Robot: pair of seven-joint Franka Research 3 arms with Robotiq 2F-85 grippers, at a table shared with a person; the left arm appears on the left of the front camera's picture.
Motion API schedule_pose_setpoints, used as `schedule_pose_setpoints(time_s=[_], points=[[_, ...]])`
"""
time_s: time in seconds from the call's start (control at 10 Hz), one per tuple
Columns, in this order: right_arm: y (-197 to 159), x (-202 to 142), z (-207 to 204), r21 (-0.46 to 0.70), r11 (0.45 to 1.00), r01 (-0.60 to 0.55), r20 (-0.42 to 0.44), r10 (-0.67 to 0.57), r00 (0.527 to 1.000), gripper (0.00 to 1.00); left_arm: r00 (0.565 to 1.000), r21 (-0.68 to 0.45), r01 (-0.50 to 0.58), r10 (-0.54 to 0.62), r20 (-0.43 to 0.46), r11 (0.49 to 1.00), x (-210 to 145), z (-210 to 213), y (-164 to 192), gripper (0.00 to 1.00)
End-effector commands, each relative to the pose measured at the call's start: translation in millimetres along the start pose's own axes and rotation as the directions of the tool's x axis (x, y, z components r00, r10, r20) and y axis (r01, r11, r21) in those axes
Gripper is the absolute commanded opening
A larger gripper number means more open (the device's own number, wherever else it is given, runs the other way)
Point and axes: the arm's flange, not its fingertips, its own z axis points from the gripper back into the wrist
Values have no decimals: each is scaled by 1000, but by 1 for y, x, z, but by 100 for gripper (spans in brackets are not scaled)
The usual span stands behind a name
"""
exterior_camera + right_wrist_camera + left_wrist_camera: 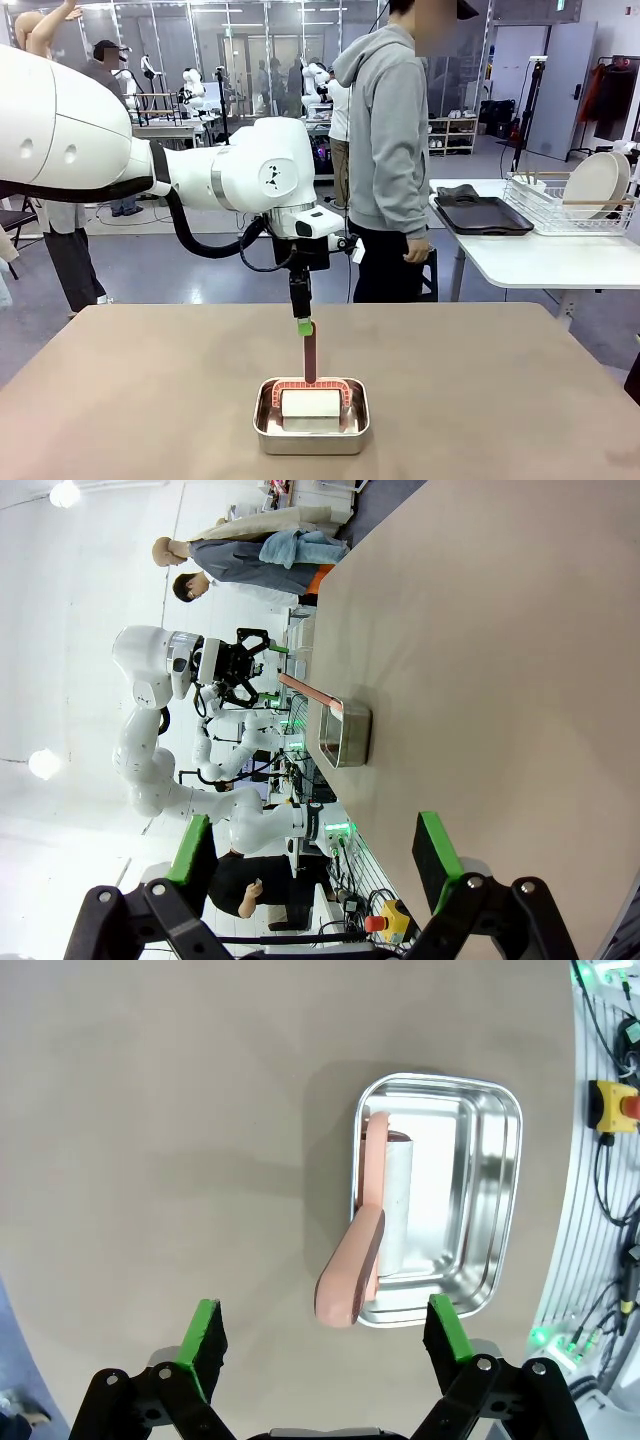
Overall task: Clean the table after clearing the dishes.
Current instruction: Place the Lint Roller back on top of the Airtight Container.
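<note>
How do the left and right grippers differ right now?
The left gripper hangs straight over the roller's pink handle in the steel pan; the right gripper has bare table ahead, with the pan farther off. The left points down at the table, the right looks along it. Both are open and hold nothing.

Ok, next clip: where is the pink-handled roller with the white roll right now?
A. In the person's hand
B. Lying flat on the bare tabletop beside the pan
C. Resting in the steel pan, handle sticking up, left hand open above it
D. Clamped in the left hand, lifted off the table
C: the roller sits in the steel pan with its handle up, and the left hand is open above it, its pads clear of the handle.
</note>
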Motion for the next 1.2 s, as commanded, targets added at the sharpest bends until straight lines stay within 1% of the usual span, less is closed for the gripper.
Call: schedule_pose_setpoints(time_s=[0.0,0.4,0.5,0.6,0.7,0.8,0.9,1.0,1.1], points=[[5,-1,-1,3,1000,-7,-1,7,1000,100,1000,1,6,-6,0,1000,0,1,0,100],[5,-1,-1,3,1000,-7,-1,7,1000,100,1000,0,0,0,0,1000,0,0,0,100],[5,-1,-1,3,1000,-7,-1,7,1000,100,979,18,-161,157,134,987,-46,44,2,100],[5,-1,-1,3,1000,-7,-1,7,1000,100,926,-60,-280,286,248,958,-93,69,-2,100],[5,-1,-1,3,1000,-7,-1,7,1000,100,844,-140,-370,395,364,919,-142,82,-8,100],[5,-1,-1,3,1000,-7,-1,7,1000,100,742,-239,-441,501,445,865,-193,95,-17,100],[5,-1,-1,3,1000,-7,-1,7,1000,100,616,-316,-518,603,507,795,-252,103,-29,100],[5,-1,-1,3,1000,-7,-1,7,1000,100,488,-402,-538,663,568,741,-306,106,-40,100],[5,-1,-1,3,1000,-7,-1,7,1000,100,342,-484,-565,724,599,668,-365,103,-51,100]])
